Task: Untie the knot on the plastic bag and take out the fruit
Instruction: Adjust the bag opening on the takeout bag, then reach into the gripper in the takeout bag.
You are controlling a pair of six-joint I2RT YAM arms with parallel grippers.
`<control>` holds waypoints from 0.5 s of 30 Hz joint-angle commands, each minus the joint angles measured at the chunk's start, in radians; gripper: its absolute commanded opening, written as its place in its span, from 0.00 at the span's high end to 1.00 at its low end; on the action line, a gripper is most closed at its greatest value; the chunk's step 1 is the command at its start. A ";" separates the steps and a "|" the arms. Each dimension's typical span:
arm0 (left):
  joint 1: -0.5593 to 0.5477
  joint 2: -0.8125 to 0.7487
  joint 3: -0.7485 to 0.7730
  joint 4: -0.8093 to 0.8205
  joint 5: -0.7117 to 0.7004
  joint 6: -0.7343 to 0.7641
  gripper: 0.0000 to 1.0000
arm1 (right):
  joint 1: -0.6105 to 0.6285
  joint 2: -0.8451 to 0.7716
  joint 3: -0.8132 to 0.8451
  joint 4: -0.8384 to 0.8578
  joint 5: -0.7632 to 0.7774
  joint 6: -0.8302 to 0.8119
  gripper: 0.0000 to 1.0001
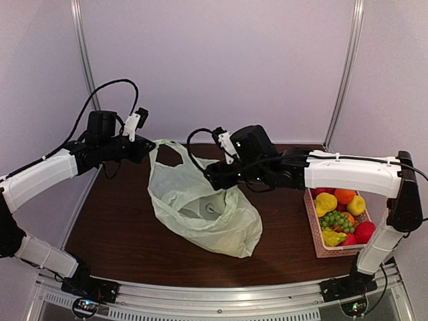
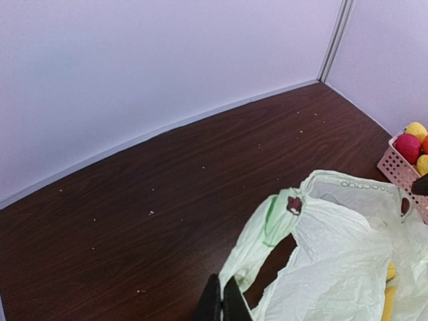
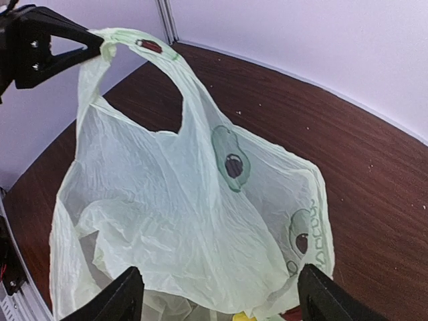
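I barely see fruit [image 2: 388, 294] inside the plastic bag [image 1: 200, 214].
My left gripper [image 2: 221, 304] pinches its handle [image 3: 134, 41], right gripper [image 3: 221, 297] gapes at its rim; open table [image 2: 167, 187] behind it.

Pale green translucent plastic bag [image 1: 200, 207], mouth open, 1 handle loop [image 3: 134, 67] raised, body slumped on table [image 1: 120, 221], yellow fruit [image 2: 389, 294] inside

1 plastic bag [image 1: 200, 207], 1 basket [image 1: 332, 252]
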 commanded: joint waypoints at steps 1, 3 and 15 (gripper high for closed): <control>0.000 0.006 0.017 0.027 0.015 -0.012 1.00 | 0.026 0.088 0.085 -0.071 0.022 -0.018 0.20; 0.000 0.004 0.017 0.026 0.009 -0.012 1.00 | 0.037 0.137 0.120 -0.096 0.017 -0.014 0.20; 0.000 -0.003 0.018 0.026 0.005 -0.010 1.00 | 0.047 0.254 0.180 -0.201 -0.077 0.031 0.32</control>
